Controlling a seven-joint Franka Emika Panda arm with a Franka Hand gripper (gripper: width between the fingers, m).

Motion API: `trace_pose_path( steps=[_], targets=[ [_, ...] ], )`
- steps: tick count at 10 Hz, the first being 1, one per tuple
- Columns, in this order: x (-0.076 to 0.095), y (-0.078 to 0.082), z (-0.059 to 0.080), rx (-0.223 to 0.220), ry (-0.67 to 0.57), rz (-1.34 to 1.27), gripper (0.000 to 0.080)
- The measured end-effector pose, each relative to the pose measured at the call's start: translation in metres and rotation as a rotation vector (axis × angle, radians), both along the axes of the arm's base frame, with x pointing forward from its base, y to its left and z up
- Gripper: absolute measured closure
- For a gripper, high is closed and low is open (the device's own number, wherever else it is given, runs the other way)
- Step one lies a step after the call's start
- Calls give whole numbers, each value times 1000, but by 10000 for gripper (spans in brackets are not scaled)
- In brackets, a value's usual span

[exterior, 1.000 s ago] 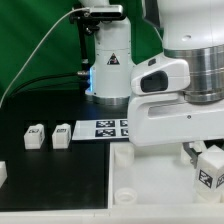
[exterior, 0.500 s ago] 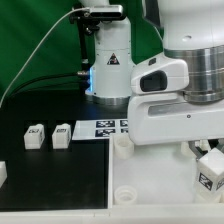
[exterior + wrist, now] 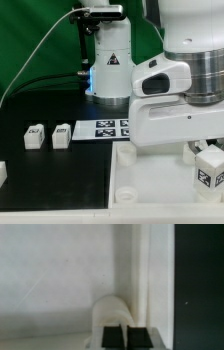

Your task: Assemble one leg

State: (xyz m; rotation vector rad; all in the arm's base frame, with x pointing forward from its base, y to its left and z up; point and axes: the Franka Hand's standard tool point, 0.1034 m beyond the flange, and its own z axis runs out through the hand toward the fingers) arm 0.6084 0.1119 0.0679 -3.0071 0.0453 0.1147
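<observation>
While tool clamps leg — tag facing exterior camera — long axis seemingly tilted.

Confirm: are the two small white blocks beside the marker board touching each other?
Apart. Exterior view shows a dark strip of table between the outer block and the inner block.

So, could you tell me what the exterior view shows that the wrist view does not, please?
Only the exterior view shows the arm, two loose legs set apart, the marker board, a tagged leg by the arm, and the green backdrop. Only the wrist view shows the dark jaws close up, nearly together, with a rounded white piece just beyond them. Both show the large white panel and the black table beside it.
</observation>
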Motion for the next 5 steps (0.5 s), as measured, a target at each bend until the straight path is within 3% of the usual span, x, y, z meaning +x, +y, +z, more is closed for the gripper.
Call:
trace_pose_path(
  steps=[1,2,3,4,5],
  targets=[
    [-2,-1,-1,-3,-1,31,694],
    [-2,-1,0,-2,-3,31,694],
    [-1,-1,0,-2,-4,33,509],
    [-1,-3,0,-2,-5,33,374],
    [0,-3,1,-2,-5,32,374]
  ],
)
